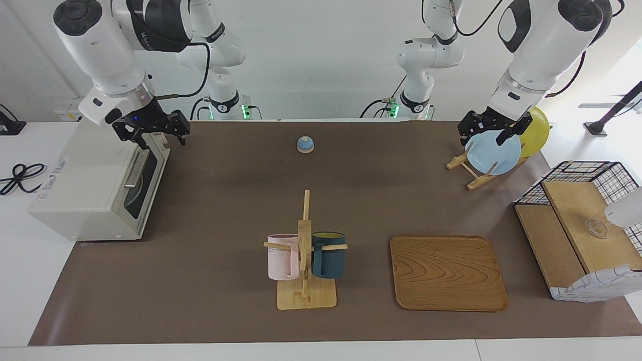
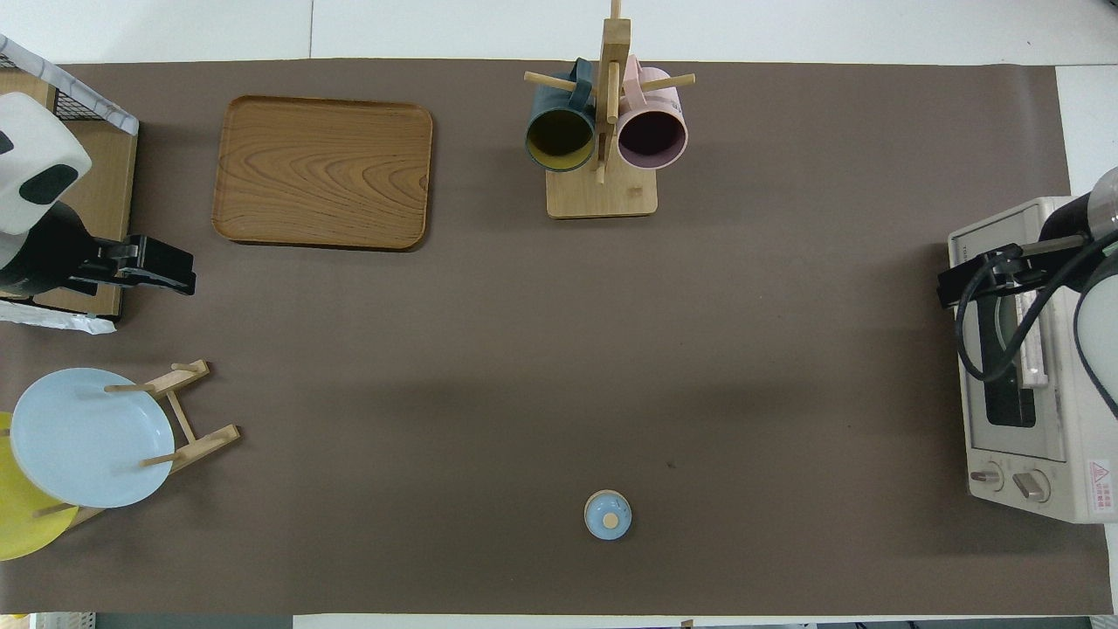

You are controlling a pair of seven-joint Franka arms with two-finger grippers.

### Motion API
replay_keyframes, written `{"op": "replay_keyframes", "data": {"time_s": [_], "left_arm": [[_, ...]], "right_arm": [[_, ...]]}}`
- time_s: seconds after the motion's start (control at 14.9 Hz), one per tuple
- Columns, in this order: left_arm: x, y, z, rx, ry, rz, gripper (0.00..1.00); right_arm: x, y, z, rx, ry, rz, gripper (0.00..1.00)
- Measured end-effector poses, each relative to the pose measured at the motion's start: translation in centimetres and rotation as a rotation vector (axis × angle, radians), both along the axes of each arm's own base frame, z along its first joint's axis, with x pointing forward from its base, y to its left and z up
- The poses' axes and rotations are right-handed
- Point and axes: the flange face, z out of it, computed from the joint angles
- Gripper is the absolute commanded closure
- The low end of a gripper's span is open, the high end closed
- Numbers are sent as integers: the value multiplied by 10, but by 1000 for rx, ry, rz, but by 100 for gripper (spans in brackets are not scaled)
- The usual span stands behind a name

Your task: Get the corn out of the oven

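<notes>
The off-white oven (image 1: 85,190) stands at the right arm's end of the table with its dark glass door shut; it also shows in the overhead view (image 2: 1048,454). The corn is hidden; nothing yellow shows through the glass. My right gripper (image 1: 161,140) is open and empty, in the air over the top edge of the oven door, just above the metal bar handle (image 1: 136,170). In the overhead view it (image 2: 952,288) covers the oven's front corner. My left gripper (image 1: 484,138) is open and empty, up over the mat between the plate rack and the tray; the left arm waits there.
A wooden plate rack (image 1: 471,175) holds a light blue plate (image 1: 494,153) and a yellow plate (image 1: 536,130). A black wire basket (image 1: 592,170) stands at the left arm's end. A wooden tray (image 1: 446,273), a mug stand (image 1: 305,296) with two mugs and a small blue bell (image 1: 305,144) are on the mat.
</notes>
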Motion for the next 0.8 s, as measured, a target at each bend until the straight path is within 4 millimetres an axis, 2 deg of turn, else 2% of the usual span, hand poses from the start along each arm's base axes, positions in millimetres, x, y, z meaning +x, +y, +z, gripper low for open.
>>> {"op": "replay_keyframes", "data": {"time_s": [0.33, 0.4, 0.47, 0.54, 0.6, 0.8], "left_arm": [[0, 0, 0, 0, 0, 0, 0], [0, 0, 0, 0, 0, 0, 0], [0, 0, 0, 0, 0, 0, 0], [0, 0, 0, 0, 0, 0, 0], [0, 0, 0, 0, 0, 0, 0], [0, 0, 0, 0, 0, 0, 0]], "right_arm": [[0, -1, 0, 0, 1, -1, 0], [0, -1, -1, 0, 2, -2, 11], [0, -2, -2, 0, 4, -4, 50], [0, -3, -3, 0, -1, -5, 80], [2, -3, -5, 0, -11, -4, 100], [0, -11, -25, 1, -30, -10, 100]]}}
